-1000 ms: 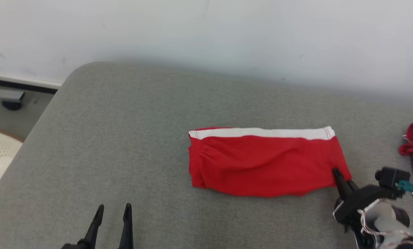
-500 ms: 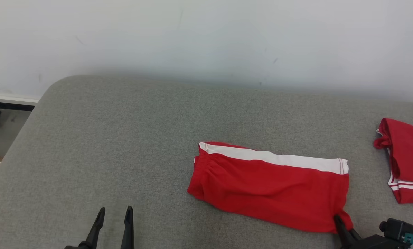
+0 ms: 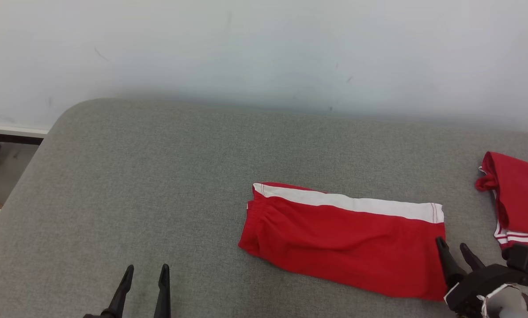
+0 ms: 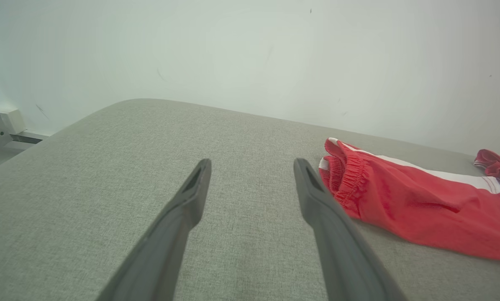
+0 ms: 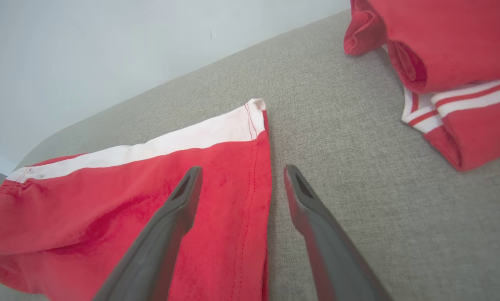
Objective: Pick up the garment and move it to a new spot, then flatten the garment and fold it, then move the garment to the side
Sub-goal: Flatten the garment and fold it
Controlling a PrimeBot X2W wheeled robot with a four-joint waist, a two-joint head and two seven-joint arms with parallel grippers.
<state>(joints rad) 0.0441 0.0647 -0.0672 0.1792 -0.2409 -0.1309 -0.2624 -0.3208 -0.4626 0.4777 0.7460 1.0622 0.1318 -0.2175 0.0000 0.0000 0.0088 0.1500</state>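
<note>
At the lower right of the frame, the folded garment point(image 3: 343, 243) is lying flat on the grey cushion point(image 3: 157, 185). The right hand point(image 3: 457, 254) is spread wide at its edge, holding nothing. It should close on the edge again and pull it to the right.

**Both grippers spread, arms low in frame**

The left gripper point(image 3: 145, 268) rises from the bottom edge at the lower left of the head view, its two dark fingers parted and pointing up the frame. The right gripper point(image 3: 453, 246) sits at the lower right, fingers apart and angled up and to the left, with its dark wrist housing and pale forearm behind it at the corner.
</note>
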